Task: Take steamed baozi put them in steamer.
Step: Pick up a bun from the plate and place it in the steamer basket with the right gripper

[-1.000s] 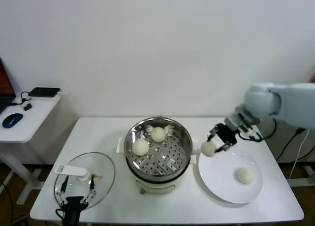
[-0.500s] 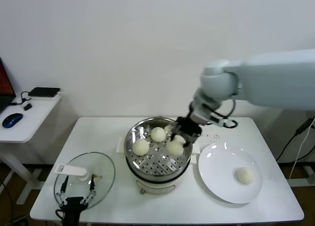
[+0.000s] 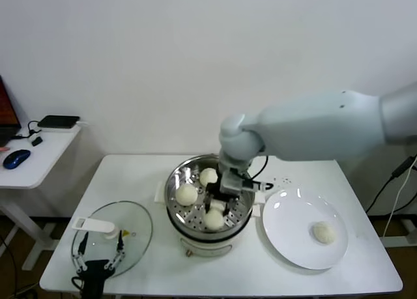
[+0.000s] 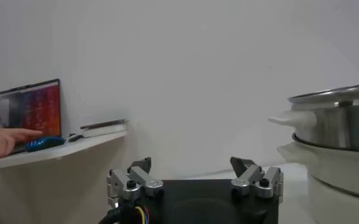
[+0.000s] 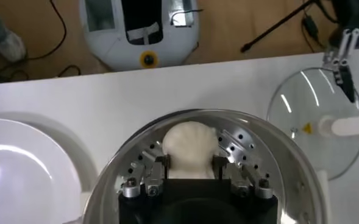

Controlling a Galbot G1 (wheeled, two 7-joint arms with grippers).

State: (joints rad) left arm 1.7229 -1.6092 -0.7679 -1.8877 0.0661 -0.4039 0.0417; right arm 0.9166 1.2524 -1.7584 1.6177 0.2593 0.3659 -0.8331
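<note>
Three steamed baozi (image 3: 187, 194) are seen inside the steamer (image 3: 176, 182) at the centre of the head view, two resting on the perforated tray toward its upper left and one at the lower middle (image 3: 213, 219), pinched between the fingers of the right gripper (image 3: 215, 208). That gripper is reached in over the pot from the right of the frame, its pale arm crossing the upper right. In the right wrist view the held bun (image 5: 190, 147) is shown clamped between two metal fingers (image 5: 157, 173), low over the tray holes. A fourth bun (image 3: 324, 232) is left alone on the white plate (image 3: 287, 240) at the right of the head view, well apart from the steamer. A round glass lid (image 3: 138, 230) with a white handle is laid flat at the lower left of the table (image 3: 247, 273). The left gripper (image 3: 99, 263) is parked at the bottom left edge of the head view, just beside the lid; in the left wrist view its fingers (image 4: 137, 177) are spread wide apart with nothing between them, the steamer wall (image 4: 341, 131) standing at the right of that frame
</note>
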